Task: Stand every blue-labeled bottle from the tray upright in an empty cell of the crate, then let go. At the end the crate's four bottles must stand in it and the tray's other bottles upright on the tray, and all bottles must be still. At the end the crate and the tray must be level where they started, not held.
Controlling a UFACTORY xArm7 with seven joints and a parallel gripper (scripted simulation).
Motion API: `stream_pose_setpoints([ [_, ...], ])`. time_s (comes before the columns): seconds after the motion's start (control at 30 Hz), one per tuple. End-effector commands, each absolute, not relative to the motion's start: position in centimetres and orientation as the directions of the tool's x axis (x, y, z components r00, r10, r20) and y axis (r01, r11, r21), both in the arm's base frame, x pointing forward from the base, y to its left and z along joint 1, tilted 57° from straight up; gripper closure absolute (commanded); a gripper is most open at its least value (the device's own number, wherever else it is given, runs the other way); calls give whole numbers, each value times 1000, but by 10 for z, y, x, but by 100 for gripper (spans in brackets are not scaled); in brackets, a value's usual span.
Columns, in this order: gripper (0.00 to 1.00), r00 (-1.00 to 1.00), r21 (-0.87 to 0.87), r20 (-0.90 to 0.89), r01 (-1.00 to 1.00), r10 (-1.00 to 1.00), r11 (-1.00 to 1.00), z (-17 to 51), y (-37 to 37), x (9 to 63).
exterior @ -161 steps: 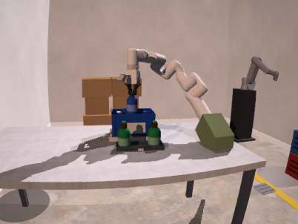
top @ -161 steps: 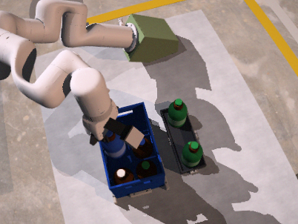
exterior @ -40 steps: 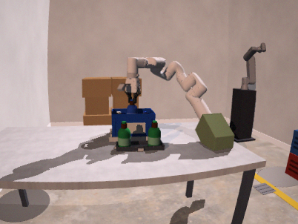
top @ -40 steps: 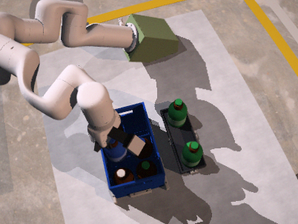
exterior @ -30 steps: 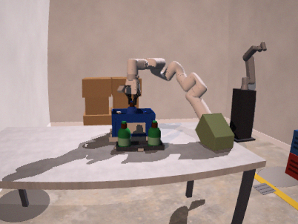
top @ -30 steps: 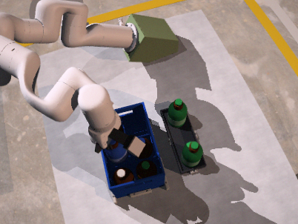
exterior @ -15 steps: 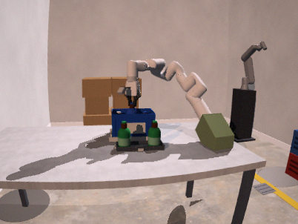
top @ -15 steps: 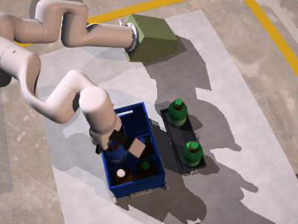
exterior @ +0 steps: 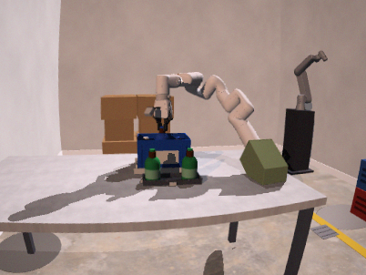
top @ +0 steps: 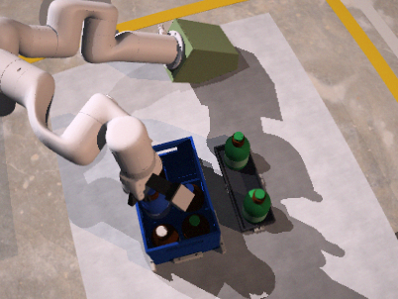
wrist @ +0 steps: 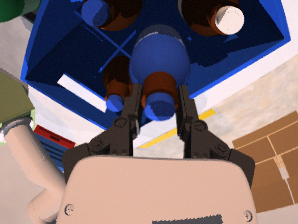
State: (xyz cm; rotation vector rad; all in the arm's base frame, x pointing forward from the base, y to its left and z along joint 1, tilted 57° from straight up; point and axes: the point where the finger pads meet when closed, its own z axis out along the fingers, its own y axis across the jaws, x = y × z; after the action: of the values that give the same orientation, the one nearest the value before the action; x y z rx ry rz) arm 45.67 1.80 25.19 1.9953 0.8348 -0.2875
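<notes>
Fingers point(top: 159, 183) point(exterior: 167, 124) grip a blue-labeled bottle point(top: 154, 206) point(exterior: 162, 136) point(wrist: 160, 60) inside the crate point(top: 216, 229) point(exterior: 143, 153) point(wrist: 245, 57).

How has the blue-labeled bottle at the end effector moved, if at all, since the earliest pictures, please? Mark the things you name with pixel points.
Yes, downward: the blue-labeled bottle point(top: 155, 205) point(exterior: 163, 136) point(wrist: 159, 62) stood well above the rim of the crate point(top: 185, 249) point(exterior: 145, 147) point(wrist: 225, 70); now mostly its neck shows there.
</notes>
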Motion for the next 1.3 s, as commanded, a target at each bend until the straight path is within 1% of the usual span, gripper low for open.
stream_pose_setpoints([
  [0.0,100,741,670,-501,659,447,-341,253,20,457],
  [1.27,100,741,670,-501,659,447,-341,241,3,460],
])
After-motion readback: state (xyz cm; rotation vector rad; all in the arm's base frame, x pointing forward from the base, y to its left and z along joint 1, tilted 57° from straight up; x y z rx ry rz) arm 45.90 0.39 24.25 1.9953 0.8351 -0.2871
